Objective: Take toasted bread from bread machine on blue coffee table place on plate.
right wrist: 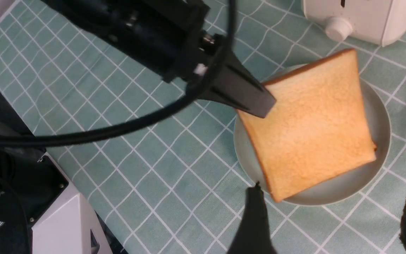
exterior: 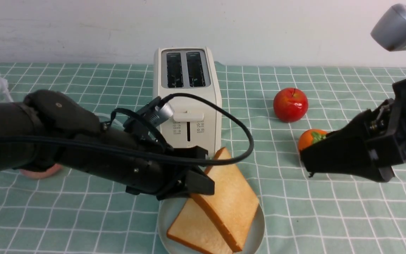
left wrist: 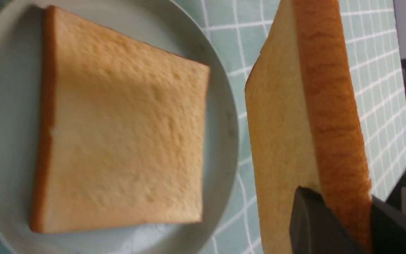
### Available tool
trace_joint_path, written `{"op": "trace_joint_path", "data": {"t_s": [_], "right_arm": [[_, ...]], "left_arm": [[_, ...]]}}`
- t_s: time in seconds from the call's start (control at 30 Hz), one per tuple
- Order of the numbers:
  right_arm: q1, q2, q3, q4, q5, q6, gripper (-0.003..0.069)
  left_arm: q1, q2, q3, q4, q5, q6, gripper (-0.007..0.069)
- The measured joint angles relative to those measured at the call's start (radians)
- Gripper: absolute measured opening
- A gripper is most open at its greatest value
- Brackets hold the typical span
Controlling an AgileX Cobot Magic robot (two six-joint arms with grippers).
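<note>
Toast: light, dry, semi-stiff. The crumb crushes and the crust flakes if squeezed hard, and the faces are rough enough not to slip. Best hold is a shallow pinch across the thickness at a crust edge or corner, with low force. It sags little, so one-corner support is fine.

Where things are:
- The toaster (exterior: 189, 102) stands at far centre on the blue coffee table (exterior: 83, 218), both slots empty.
- The flat toast slice (exterior: 189, 231) lies on the plate (exterior: 166, 217), near centre, in front of the toaster.
- The held toast slice (exterior: 231, 201) is tilted over it, high corner toward the toaster and low corner above the plate's near right. It is still held in the air, clear of the flat slice.

Left arm: reaches in low from the left, forearm almost level and wrist pitched down toward the plate. The left gripper (exterior: 203, 168) is clamped on the held slice's left edge. The wrist view shows one finger on each face with the crust between them.

Right arm: parked on the right, well apart from the plate. The right gripper (exterior: 308, 162) points left with jaws wide apart and nothing in them, and it partly hides the orange fruit (exterior: 310, 138). The red apple (exterior: 290, 104) sits just beyond it.

My read: the placement is nearly done. What's left is to lower it and let go gently so the slice drops flat rather than sliding off the rim.
</note>
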Motion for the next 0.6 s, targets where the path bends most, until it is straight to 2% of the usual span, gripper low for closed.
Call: {"op": "trace_joint_path", "data": {"t_s": [0.1, 0.13, 0.2, 0.27, 0.33, 0.43, 0.57, 0.6], "right_arm": [[0.0, 0.0, 0.0, 0.001, 0.011, 0.0, 0.0519], [0.0, 0.0, 0.0, 0.001, 0.017, 0.0, 0.0518], [0.0, 0.0, 0.0, -0.003, 0.025, 0.0, 0.0514], [0.0, 0.0, 0.0, -0.018, 0.03, 0.026, 0.0503], [0.0, 0.0, 0.0, -0.072, 0.035, 0.102, 0.047], [0.0, 0.0, 0.0, -0.166, 0.058, 0.228, 0.0377], [0.0, -0.026, 0.023, -0.31, 0.082, 0.424, 0.012], [0.0, -0.029, 0.027, -0.322, 0.081, 0.433, 0.0092]], "left_arm": [[0.0, 0.061, 0.0, 0.02, -0.086, 0.011, 0.0206], [0.001, 0.077, 0.0, 0.069, -0.118, 0.01, 0.0295], [0.011, 0.084, 0.0, 0.147, -0.14, -0.017, 0.0384], [0.038, 0.081, -0.001, 0.254, -0.149, -0.087, 0.0518], [0.091, 0.062, -0.009, 0.374, -0.141, -0.203, 0.0628], [0.155, 0.024, -0.036, 0.488, -0.071, -0.318, 0.0655], [0.233, -0.046, -0.05, 0.527, 0.043, -0.41, 0.0598], [0.234, -0.054, -0.05, 0.527, 0.048, -0.417, 0.0592]]}}
